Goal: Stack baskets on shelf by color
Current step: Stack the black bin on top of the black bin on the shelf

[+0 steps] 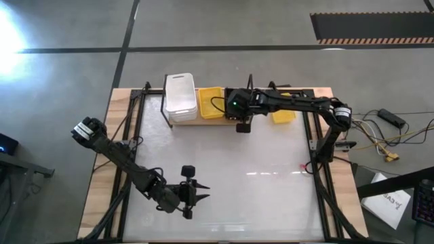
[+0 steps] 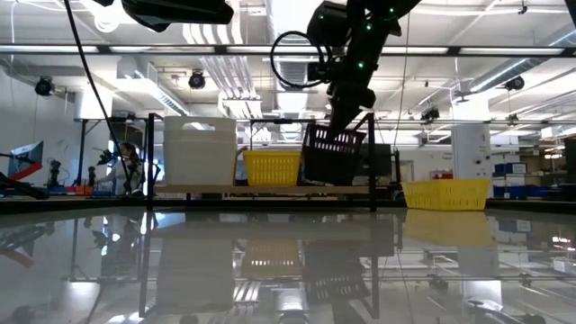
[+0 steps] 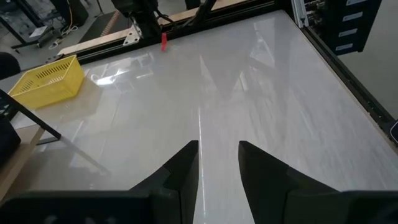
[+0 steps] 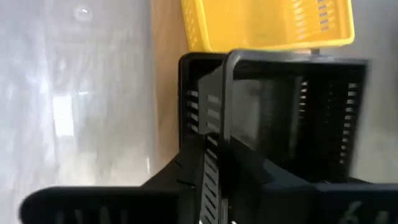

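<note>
The shelf (image 1: 218, 120) stands at the table's far side. On its plank (image 2: 225, 188) rest a stack of white baskets (image 1: 180, 98) at the left and a yellow basket (image 1: 211, 103) beside it. My right gripper (image 1: 242, 116) is over the shelf, right of the yellow basket, shut on a black slotted basket (image 2: 333, 155). Another yellow basket (image 1: 283, 116) rests on the table right of the shelf. My left gripper (image 1: 194, 193) is open and empty near the table's near edge. My right gripper holds the black basket by one slotted side wall (image 4: 208, 134), near that wall's rim, pinched between its two fingers. The fingers come from above, slanting down. The basket hangs tilted (image 2: 335, 144), its low part over or partly inside another black basket that stands on the plank; I cannot tell which.
The shelf's black wire ends (image 2: 151, 162) stand upright beside the baskets. The bare white tabletop (image 3: 249, 93) spreads between the arms. A small red object (image 3: 163, 40) lies near the table's right edge. A person (image 2: 132, 166) shows in the room behind.
</note>
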Action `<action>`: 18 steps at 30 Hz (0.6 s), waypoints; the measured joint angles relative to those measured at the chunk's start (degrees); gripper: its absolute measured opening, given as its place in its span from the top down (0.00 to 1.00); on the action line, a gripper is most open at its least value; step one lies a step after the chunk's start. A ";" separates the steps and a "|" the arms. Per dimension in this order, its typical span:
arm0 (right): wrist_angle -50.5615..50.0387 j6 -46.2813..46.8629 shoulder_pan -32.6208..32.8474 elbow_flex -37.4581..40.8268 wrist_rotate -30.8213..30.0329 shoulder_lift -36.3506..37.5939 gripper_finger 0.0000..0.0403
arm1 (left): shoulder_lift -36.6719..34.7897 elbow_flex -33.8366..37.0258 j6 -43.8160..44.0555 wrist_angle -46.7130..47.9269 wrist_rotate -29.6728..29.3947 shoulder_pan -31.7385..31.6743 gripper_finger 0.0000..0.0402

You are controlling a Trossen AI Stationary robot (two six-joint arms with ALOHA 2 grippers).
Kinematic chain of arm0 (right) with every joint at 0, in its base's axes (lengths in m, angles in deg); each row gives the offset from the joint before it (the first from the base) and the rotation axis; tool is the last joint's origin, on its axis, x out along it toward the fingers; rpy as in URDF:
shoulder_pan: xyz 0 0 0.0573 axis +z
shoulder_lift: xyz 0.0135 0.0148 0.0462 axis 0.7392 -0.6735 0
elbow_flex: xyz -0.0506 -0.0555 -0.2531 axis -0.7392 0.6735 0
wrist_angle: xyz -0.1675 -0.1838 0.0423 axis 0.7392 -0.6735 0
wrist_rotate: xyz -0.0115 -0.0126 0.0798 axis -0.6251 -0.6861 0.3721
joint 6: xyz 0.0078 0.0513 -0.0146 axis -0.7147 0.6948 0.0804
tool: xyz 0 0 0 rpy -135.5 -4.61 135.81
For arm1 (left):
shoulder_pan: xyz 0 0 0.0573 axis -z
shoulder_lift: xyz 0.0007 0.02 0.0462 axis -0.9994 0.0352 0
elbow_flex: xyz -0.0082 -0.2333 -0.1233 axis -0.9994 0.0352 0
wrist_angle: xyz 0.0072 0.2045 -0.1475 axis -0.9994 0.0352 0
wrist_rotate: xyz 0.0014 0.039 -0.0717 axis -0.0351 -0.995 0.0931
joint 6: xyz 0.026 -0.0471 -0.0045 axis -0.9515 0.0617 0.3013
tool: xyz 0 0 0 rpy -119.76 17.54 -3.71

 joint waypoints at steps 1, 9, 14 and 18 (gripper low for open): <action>0.00 -0.03 0.00 -0.15 0.68 0.00 0.85 | 0.00 0.00 0.00 0.01 0.00 0.00 0.76; -1.32 0.51 0.56 -3.38 0.90 0.00 0.64 | 0.00 0.00 0.00 0.02 0.00 0.00 0.76; -1.34 2.57 1.38 -4.28 3.31 0.00 0.61 | 0.00 0.00 -0.04 0.02 0.00 0.00 0.76; -1.77 4.04 1.14 -4.10 5.01 -1.38 0.65 | 0.00 0.00 -0.02 0.02 0.00 -0.02 0.76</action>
